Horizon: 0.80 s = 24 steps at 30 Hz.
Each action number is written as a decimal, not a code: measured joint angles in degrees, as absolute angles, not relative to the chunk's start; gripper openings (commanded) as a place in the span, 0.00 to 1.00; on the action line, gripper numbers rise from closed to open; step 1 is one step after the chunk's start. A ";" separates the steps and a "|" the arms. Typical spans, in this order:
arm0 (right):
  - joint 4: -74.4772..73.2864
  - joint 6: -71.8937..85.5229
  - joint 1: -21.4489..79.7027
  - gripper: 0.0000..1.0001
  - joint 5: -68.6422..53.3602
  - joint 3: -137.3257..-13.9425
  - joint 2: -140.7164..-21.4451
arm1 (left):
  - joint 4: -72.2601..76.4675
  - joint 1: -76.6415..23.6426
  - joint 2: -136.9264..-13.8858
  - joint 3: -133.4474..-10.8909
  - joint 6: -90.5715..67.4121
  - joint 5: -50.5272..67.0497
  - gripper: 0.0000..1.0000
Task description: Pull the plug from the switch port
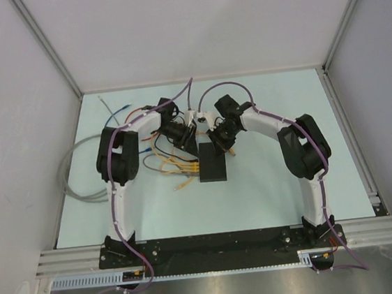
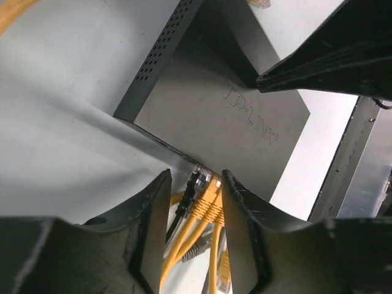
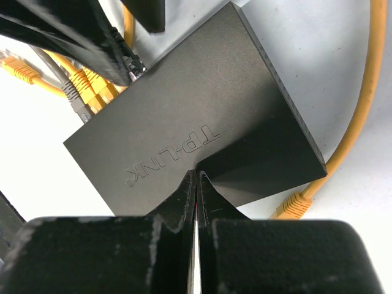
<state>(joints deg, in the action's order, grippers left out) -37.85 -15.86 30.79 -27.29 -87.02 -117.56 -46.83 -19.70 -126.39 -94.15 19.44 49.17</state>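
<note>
The switch (image 1: 213, 168) is a flat black box lying mid-table, also seen as the switch (image 2: 220, 116) and the switch (image 3: 190, 110). Several plugs sit in the sockets on its left edge. Yellow plugs (image 2: 212, 199) and a black plug (image 2: 191, 188) lie between the fingers of my left gripper (image 2: 196, 177). The right finger (image 2: 245, 220) touches a yellow plug, while the left finger (image 2: 153, 214) stands apart from the black one. My right gripper (image 3: 197, 174) is shut, with its tips pressed on the switch's top. In the top view, the left gripper (image 1: 192, 147) is at the switch's left edge and the right gripper (image 1: 216, 147) is on its top.
Yellow cables (image 1: 177, 166) fan out left of the switch. A loose yellow cable (image 3: 361, 110) with a free plug (image 3: 294, 206) curls around its other side. A grey cable loop (image 1: 80, 174) and blue wires (image 1: 115, 113) lie at the far left. Walls enclose the table.
</note>
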 measured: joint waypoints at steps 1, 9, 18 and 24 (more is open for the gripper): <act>-37.82 -16.03 30.85 0.00 -27.16 -87.00 -117.54 | -46.83 -19.84 -126.69 -94.15 19.46 49.19 0.42; -37.85 -16.40 30.96 0.00 -26.87 -87.00 -117.45 | -47.24 -20.32 -128.60 -94.15 18.90 49.80 0.38; -37.85 -16.53 31.03 0.00 -26.79 -87.00 -117.45 | -52.80 -20.10 -132.33 -97.62 20.12 53.65 0.36; -37.85 -16.56 31.05 0.00 -26.70 -87.00 -117.45 | -55.27 -19.66 -134.41 -99.57 21.30 55.86 0.36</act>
<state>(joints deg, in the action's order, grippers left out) -37.85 -16.56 31.05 -26.70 -87.00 -117.45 -55.27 -19.66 -134.41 -99.57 21.30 55.86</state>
